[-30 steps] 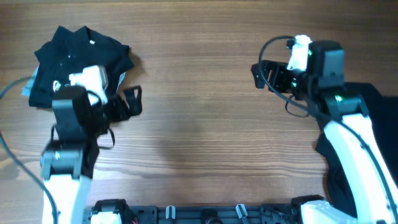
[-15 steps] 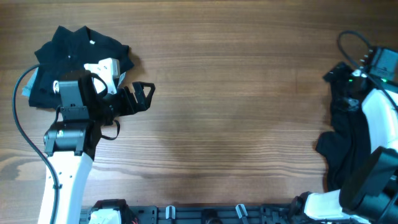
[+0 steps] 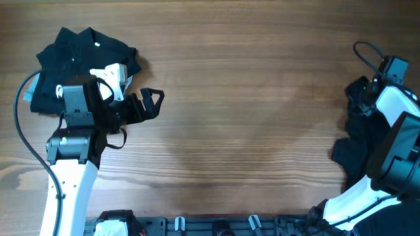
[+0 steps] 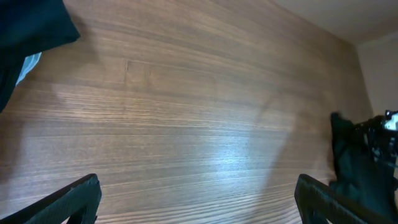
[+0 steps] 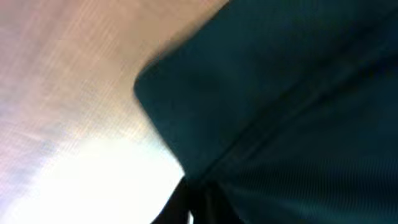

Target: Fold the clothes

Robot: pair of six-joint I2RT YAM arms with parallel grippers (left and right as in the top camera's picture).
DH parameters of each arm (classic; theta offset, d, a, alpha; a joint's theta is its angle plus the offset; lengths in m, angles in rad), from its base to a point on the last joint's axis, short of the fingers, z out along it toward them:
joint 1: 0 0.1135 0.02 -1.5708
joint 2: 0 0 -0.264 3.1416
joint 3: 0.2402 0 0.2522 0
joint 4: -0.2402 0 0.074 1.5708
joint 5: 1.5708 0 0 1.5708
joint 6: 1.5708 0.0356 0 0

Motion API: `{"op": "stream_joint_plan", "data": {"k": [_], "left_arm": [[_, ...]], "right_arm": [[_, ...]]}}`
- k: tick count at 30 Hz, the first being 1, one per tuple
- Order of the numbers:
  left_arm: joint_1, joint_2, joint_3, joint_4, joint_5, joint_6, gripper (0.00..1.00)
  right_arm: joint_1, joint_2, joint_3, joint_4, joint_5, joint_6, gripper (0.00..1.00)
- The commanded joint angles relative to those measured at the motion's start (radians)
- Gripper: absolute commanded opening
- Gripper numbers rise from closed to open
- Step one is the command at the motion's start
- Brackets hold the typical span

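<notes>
A robotics lab workstation: a wood-grain table, a white-and-black left arm at 7 o'clock, a right arm at 4 o'clock, a loose cable, and a black mounting rail at 6 o'clock.

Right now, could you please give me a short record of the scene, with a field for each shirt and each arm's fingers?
left shirt: black, bunched, at the table's far-left corner
right shirt: black, crumpled at the right edge
left fingers: open, over bare wood, just right of the left shirt
right fingers: shut, seemingly pinching the right shirt's edge
</notes>
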Motion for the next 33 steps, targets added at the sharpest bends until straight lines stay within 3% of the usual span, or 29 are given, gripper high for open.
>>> {"op": "stream_joint_plan", "data": {"k": [1,5,12,13,14,15,17,20,22,25,29,33], "left_arm": [[-0.005,0.000,0.018,0.003,0.016,0.002,1.00],[-0.005,0.000,0.018,0.004,0.016,0.002,1.00],[-0.005,0.000,0.018,0.035,0.016,0.002,1.00],[-0.005,0.000,0.018,0.043,0.016,0.002,1.00],[-0.005,0.000,0.018,0.050,0.016,0.002,1.00],[-0.005,0.000,0.018,0.056,0.016,0.002,1.00],[-0.003,-0.003,0.018,0.063,0.016,0.002,1.00],[-0.003,-0.008,0.018,0.095,0.029,-0.024,1.00],[-0.005,-0.007,0.018,0.174,0.048,-0.089,1.00],[-0.050,0.028,0.018,0.229,0.053,-0.096,1.00],[-0.253,0.218,0.018,0.219,0.045,-0.095,0.95],[-0.435,0.450,0.018,0.269,-0.042,-0.095,0.84]], "right_arm": [[0.037,0.013,0.013,0.213,-0.310,0.065,0.04],[0.172,0.013,0.039,0.314,-0.402,0.070,0.04],[0.606,0.013,0.121,0.340,-0.376,-0.057,0.04],[0.674,0.013,0.121,0.338,-0.347,-0.069,0.10],[0.736,0.013,0.121,0.336,-0.318,-0.082,0.31],[0.788,0.013,0.121,0.333,-0.282,-0.082,0.60],[0.866,-0.008,0.121,0.325,-0.209,-0.078,0.72],[0.845,-0.079,0.121,0.266,-0.159,-0.076,0.75],[0.771,-0.164,0.121,0.182,-0.154,-0.078,0.75],[0.673,-0.264,0.121,0.058,-0.154,-0.078,0.73],[0.530,-0.375,0.121,-0.124,-0.155,-0.076,0.72],[0.438,-0.398,0.120,-0.234,-0.155,-0.075,0.72]]}}
